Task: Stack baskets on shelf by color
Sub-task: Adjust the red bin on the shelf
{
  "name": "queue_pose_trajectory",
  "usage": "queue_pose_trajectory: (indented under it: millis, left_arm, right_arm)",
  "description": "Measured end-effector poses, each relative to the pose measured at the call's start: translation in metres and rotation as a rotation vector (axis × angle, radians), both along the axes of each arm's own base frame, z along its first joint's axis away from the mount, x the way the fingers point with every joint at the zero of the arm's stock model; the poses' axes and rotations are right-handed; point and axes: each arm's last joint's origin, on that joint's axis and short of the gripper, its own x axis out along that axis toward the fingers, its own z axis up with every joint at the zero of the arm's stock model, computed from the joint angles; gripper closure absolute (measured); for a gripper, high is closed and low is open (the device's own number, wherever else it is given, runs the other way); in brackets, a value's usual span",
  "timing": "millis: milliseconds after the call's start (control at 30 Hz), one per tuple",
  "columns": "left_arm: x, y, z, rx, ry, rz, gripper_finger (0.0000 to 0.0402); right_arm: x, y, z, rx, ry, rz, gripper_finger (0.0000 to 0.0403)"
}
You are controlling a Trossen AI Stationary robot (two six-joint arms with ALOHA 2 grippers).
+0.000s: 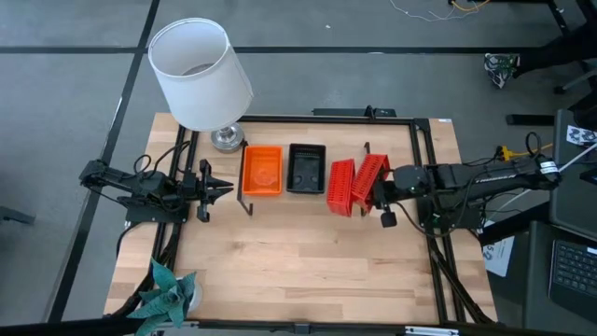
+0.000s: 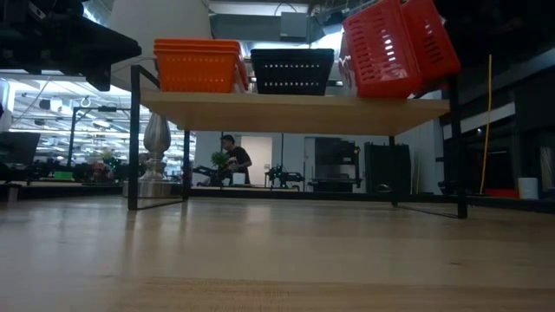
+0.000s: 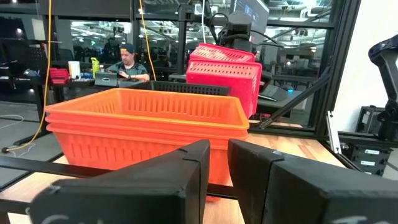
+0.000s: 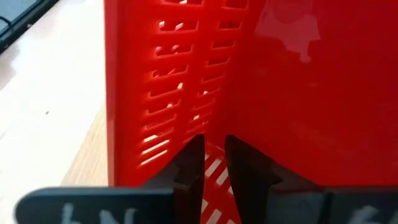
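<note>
The right claw point(image 1: 381, 198) grips the wall of a red basket point(image 1: 371, 179), its two dark fingers point(image 4: 189, 165) pinched close on the slotted plastic, as the right wrist view shows at close range. That basket stands tilted on its side at the right end of the shelf point(image 2: 295, 113), leaning against a second red basket point(image 1: 341, 187), which is also tipped up on edge. From table-top height the red pair rises well above the plank, slanting to the right.

At the middle of the shelf sits a black basket point(image 1: 306, 168), upright, and just beside it to the left an orange stack point(image 1: 262, 172), upright as well; the left wrist view shows at least two orange baskets nested together.

The left claw point(image 1: 220, 191) hovers off the shelf's left end, level with the orange stack, fingers point(image 3: 186, 168) nearly together with a narrow gap and nothing between them.

A white-shaded lamp point(image 1: 201, 75) stands on the wooden surface point(image 1: 308, 261) behind the shelf's left end, and a teal artificial plant point(image 1: 166, 291) occupies the near left corner. A person point(image 2: 232, 159) sits in the room beyond. No legible writing or brand shows on the baskets.
</note>
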Motion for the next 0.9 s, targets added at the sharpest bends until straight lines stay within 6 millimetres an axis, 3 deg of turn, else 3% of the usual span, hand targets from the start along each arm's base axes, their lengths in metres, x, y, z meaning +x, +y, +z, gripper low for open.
queue_pose_trajectory:
  millis: [900]
  left_arm:
    - [0.0,0.0,0.0,0.0,0.0,0.0,0.0351]
  right_arm:
    - [0.012,0.002,-0.005,0.074,-0.012,0.0,0.0331]
